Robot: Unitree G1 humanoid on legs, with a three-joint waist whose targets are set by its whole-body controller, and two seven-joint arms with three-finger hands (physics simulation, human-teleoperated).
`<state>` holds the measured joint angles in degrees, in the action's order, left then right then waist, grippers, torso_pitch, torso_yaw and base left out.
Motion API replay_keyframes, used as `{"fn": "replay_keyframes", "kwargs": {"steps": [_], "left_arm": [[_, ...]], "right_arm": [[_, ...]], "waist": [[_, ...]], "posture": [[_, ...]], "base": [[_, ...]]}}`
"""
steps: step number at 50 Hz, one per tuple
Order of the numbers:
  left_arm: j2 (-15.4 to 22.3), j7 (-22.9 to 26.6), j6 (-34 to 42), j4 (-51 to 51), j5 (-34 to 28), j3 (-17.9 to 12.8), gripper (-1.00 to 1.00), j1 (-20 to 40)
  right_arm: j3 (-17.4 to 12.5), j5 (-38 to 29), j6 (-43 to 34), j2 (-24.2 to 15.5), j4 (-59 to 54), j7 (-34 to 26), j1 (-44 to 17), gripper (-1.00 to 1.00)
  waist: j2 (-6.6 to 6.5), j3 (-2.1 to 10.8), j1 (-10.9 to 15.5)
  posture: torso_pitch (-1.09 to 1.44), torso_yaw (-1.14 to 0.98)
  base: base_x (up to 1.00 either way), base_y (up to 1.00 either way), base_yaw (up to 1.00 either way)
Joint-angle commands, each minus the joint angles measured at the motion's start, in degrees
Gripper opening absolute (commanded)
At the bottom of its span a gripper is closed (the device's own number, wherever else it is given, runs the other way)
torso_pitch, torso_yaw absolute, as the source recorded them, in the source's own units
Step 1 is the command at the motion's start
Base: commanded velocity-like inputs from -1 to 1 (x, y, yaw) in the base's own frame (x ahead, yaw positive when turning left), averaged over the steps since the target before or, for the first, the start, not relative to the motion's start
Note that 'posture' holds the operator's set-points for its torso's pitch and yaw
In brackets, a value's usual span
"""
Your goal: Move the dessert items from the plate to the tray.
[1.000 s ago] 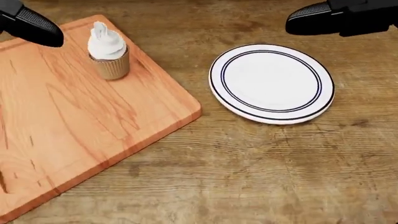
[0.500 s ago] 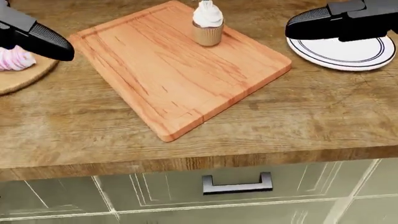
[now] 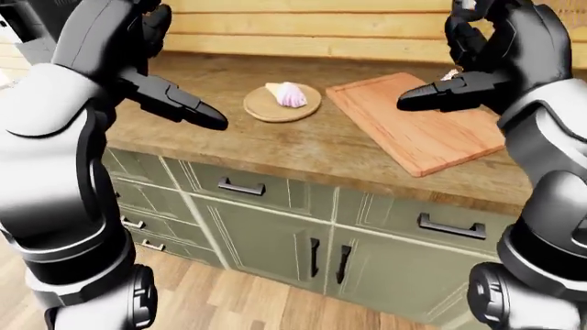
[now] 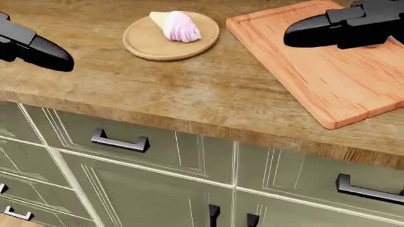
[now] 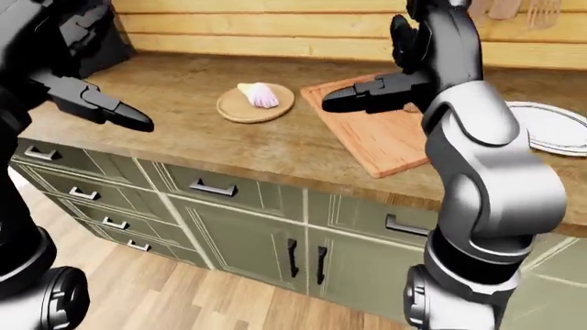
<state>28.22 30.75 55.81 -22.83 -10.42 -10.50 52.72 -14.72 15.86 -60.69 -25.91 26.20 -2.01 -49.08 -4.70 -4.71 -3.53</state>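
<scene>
Both robot hands hovering empty over the worktop

The left robot hand [image 3: 179, 106] is hanging open, fingers extended, above the worktop [image 4: 157, 99] edge at the left of the head view, gripping nothing. The right robot hand [image 3: 449, 93] is hanging over the wooden tray [image 4: 354, 80], likewise open and empty. Between them, a pink swirled ice cream cone [image 4: 180, 26] is lying on a small round wooden plate [image 4: 148, 45], just beside the tray's left edge. Neither hand is touching it. A white plate [image 5: 555, 130] is sitting to the right of the tray, partly hidden by the right arm. Judging by this layout, the ice cream cone probably needs lifting onto the tray.
</scene>
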Motion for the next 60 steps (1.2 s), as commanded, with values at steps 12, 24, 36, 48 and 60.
{"fn": "replay_keyframes", "kwargs": {"steps": [12,24,36,48,60], "left_arm": [[-0.2,-0.5,-0.7,-0.6,-0.8,-0.2,1.00,1.1],[0.2,-0.4,0.0,-0.5,-0.4,-0.5,1.00,2.1],[0.8,-0.6,-0.1,-0.2,0.2,-0.7,1.00,2.2],[1.0,-0.7,0.2,-0.4,0.5,-0.7,1.00,2.2],[0.8,-0.6,-0.4,-0.2,0.4,-0.5,1.00,2.0]], "right_arm": [[-0.7,1.6,2.0,-1.0,0.6,1.1,-1.1,1.00],[-2.0,5.2,0.6,-1.9,0.9,3.4,-1.5,1.00],[-1.1,5.9,1.2,-2.7,0.8,3.8,-1.5,1.00],[-1.1,5.3,0.9,-2.4,0.5,3.4,-1.9,1.00],[-0.9,3.3,1.7,-2.2,0.6,1.8,-1.2,1.00]], "waist": [[3.15,3.61,2.0],[6.92,3.09,3.7],[3.26,3.64,5.3],[9.65,3.30,6.2],[6.03,3.04,5.2]], "posture": [[0.00,0.00],[0.00,0.00],[0.00,0.00],[0.00,0.00],[0.00,0.00]], "base": [[0.89,0.00,0.00],[-0.32,0.00,-0.71],[-0.47,0.00,-0.79],[0.00,0.00,0.00],[0.00,0.26,0.00]]}}
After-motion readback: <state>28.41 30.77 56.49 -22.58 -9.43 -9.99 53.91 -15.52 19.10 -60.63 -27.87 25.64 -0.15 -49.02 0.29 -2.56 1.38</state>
